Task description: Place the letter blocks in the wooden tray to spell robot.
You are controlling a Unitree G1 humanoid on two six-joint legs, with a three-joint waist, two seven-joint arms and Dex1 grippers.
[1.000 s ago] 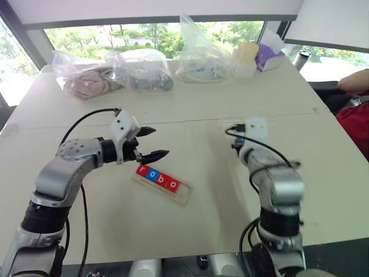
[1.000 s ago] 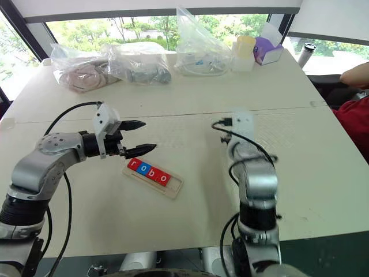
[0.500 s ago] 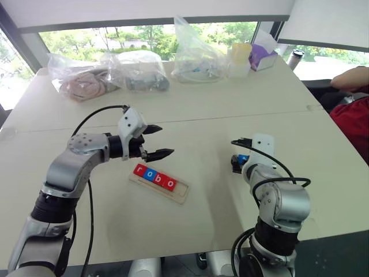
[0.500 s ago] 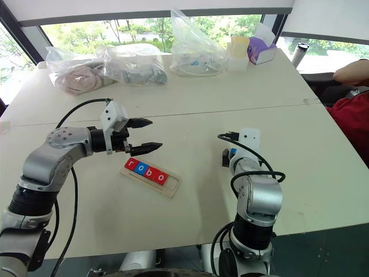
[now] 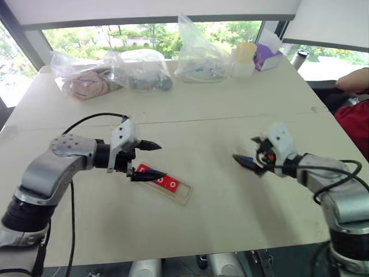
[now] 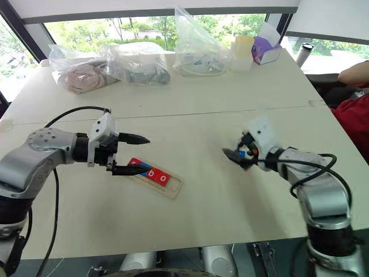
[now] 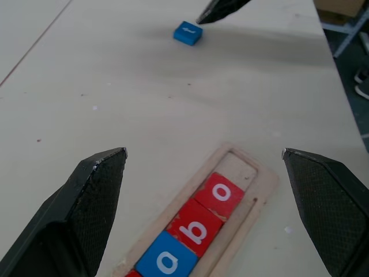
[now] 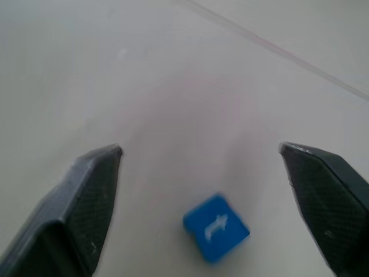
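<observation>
Your left gripper (image 7: 202, 173) hangs over the far-left end of the long narrow pale wooden tray (image 7: 253, 193), its two black fingers (image 7: 86, 196) spread wide and holding nothing. In the left wrist view you can see the tray's right end: a red square tile with a white "o" (image 7: 219, 193) sits next to the last slot, which is bare wood, then a red tile with a white "b" (image 7: 193, 228), then a blue tile with a white "o" (image 7: 167, 261). The blue tile in the row is mostly hidden behind your left gripper in the head views, so you cannot read it there.

Your right gripper (image 8: 202, 190) is off to the right of the tray, well apart from it, low over the pale bench (image 5: 219, 219). Its fingers (image 8: 81, 208) are also wide apart and grip nothing. Between them, lying flat on the bench, is the small blue square tile with a white "t" (image 8: 216, 227); it touches neither finger. The left wrist view shows that same blue tile beyond the tray with a dark fingertip just beside it.

At the far edge of the bench lie several clear plastic bags (image 5: 138, 70) and a purple box (image 5: 266, 57).
</observation>
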